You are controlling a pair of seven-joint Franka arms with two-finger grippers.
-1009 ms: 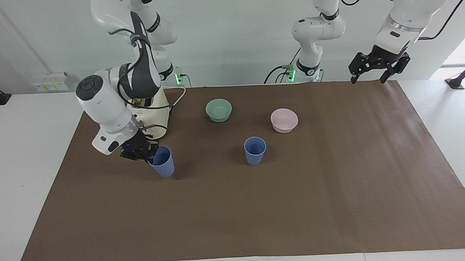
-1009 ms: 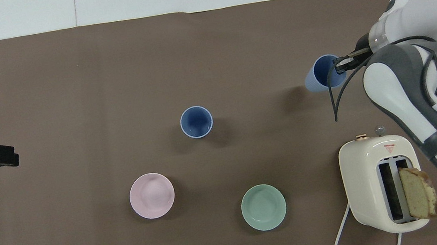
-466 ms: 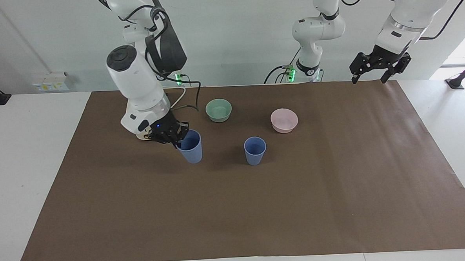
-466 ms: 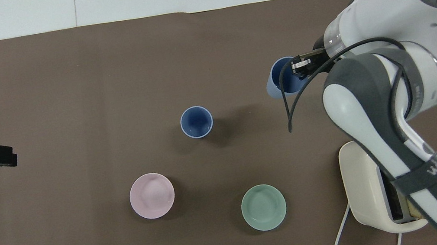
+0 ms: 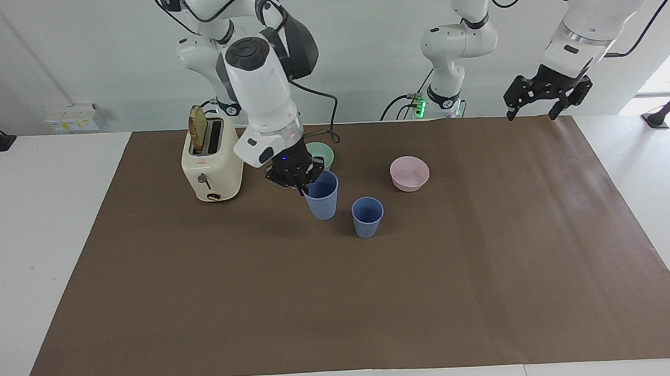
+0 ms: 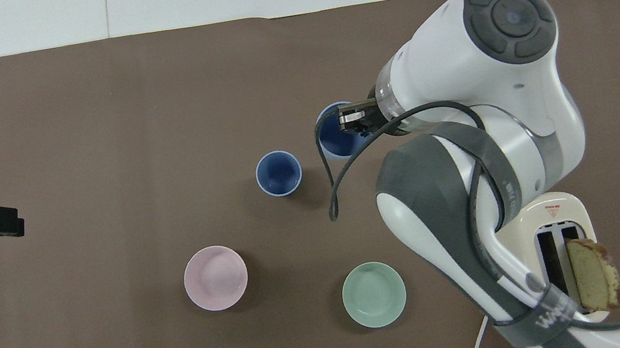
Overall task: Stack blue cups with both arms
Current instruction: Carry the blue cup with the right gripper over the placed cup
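Right gripper (image 5: 301,185) is clamped on the rim of one blue cup (image 5: 322,195), held off the mat and just short of the second blue cup (image 5: 367,217), which stands upright on the brown mat (image 5: 430,297) near its middle, farther from the robots than the pink bowl (image 5: 409,173). Left gripper (image 5: 537,103) waits with fingers spread, holding nothing, over the mat's edge at its own end. Judged progress: pickup done, carry under way; alignment above the standing cup and lowering in are left. Not stacked yet.

The right end effector (image 6: 352,120) pinches a blue cup's (image 6: 332,139) rim (another cup (image 6: 279,173) stands beside).
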